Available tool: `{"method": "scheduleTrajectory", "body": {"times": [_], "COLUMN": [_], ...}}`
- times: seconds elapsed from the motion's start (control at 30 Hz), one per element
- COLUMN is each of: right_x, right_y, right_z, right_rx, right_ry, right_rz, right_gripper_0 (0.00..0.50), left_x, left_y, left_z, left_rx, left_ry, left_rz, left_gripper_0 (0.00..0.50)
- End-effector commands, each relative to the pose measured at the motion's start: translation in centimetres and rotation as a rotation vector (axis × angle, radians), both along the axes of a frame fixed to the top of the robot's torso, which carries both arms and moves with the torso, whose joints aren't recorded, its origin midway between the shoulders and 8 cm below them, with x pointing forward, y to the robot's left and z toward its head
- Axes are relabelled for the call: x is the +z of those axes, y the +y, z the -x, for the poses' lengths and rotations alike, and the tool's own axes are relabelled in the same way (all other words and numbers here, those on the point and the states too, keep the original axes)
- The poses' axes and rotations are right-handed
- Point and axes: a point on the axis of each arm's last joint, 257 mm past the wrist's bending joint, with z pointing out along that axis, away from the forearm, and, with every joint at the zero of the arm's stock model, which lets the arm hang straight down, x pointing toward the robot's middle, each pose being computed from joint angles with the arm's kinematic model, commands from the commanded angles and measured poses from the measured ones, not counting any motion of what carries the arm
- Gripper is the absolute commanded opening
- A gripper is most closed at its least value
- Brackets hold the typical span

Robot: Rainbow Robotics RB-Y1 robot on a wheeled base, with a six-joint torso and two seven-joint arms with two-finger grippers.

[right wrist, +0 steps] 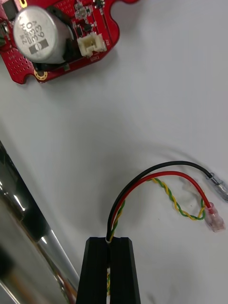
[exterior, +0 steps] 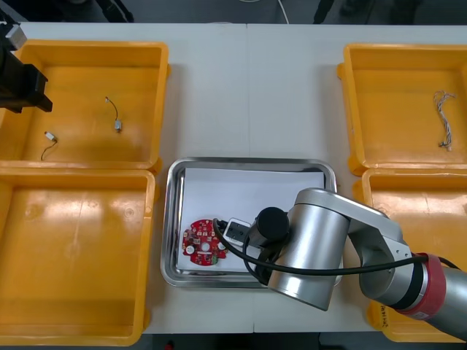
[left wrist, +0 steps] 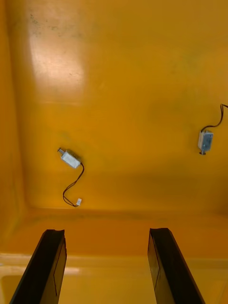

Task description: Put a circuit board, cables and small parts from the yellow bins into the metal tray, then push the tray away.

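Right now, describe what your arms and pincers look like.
Right arm: thick, rounded silver tubes, a black round cap, a red band farther up, a black cable looped alongside. Left arm: a black, boxy end. Right pincer and left pincer: flat, plain black fingers.

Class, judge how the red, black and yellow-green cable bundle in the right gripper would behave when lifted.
Probably floppy: from the right gripper the cable bundle curls in loose loops over the tray. Likely light: thin wires, small end terminals. The left gripper hovers open over a yellow bin.
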Motion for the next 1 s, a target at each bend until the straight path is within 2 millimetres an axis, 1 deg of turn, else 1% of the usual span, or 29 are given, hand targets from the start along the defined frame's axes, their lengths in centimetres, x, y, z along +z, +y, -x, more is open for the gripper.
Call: {"method": "scheduleTrajectory", "body": {"times": [0.03, 0.13, 0.17, 0.2, 0.23, 0.27, 0.3, 0.33, 0.37, 0.4, 0.43, 0.47, 0.6, 0.77, 1.0], "right_x": [0.0, 0.0, -0.1, 0.0, 0.0, 0.0, 0.0, 0.2, 0.2, 0.3, 0.4, 0.4, 0.7, 1.2, 2.4], "right_y": [1.5, 1.4, 1.4, 1.4, 1.3, 1.3, 1.3, 1.3, 1.2, 1.2, 1.2, 1.0, 0.9, 0.8, 0.4], "right_z": [0.8, 0.7, 0.8, 0.8, 0.6, 0.6, 0.6, 0.3, 0.2, 0.1, -0.1, -0.2, -0.7, -1.3, -2.1], "right_rx": [-0.008, -0.01, -0.009, -0.009, -0.011, -0.011, -0.012, -0.013, -0.015, -0.017, -0.017, -0.016, -0.017, -0.025, -0.061], "right_ry": [0.004, 0.001, 0.003, 0.001, -0.002, -0.005, -0.007, -0.017, -0.021, -0.026, -0.034, -0.04, -0.061, -0.086, -0.081], "right_rz": [-0.036, -0.035, -0.035, -0.034, -0.034, -0.032, -0.032, -0.031, -0.029, -0.029, -0.027, -0.022, -0.017, -0.02, -0.045], "right_gripper_0": [0.0, 0.0, 0.0, 0.013, 0.037, 0.135, 0.203, 0.345, 0.397, 0.417, 0.482, 0.5, 0.5, 0.5, 0.5], "left_x": [3.4, 2.5, 2.5, 2.2, 2.1, 1.9, 1.8, 1.5, 1.2, 1.1, 0.6, 0.1, -1.3, -3.3, -5.1], "left_y": [1.9, 2.1, 2.1, 2.1, 2.0, 2.1, 2.1, 2.1, 2.1, 2.1, 2.1, 2.0, 2.1, 2.0, 2.2], "left_z": [-2.2, -2.7, -2.9, -3.1, -3.3, -3.3, -3.3, -3.4, -3.5, -3.5, -3.5, -3.6, -3.9, -3.7, -3.4], "left_rx": [-0.032, -0.03, -0.029, -0.028, -0.028, -0.026, -0.026, -0.026, -0.027, -0.03, -0.031, -0.035, -0.042, -0.056, -0.059], "left_ry": [-0.1, -0.102, -0.106, -0.107, -0.111, -0.11, -0.108, -0.104, -0.102, -0.1, -0.095, -0.095, -0.103, -0.088, -0.08], "left_rz": [-0.026, -0.01, -0.008, -0.002, -0.001, -0.003, -0.007, -0.01, -0.015, -0.017, -0.024, -0.029, -0.035, -0.05, -0.054], "left_gripper_0": [0.5, 0.5, 0.5, 0.5, 0.5, 0.5, 0.5, 0.5, 0.5, 0.5, 0.5, 0.5, 0.5, 0.5, 0.5]}}
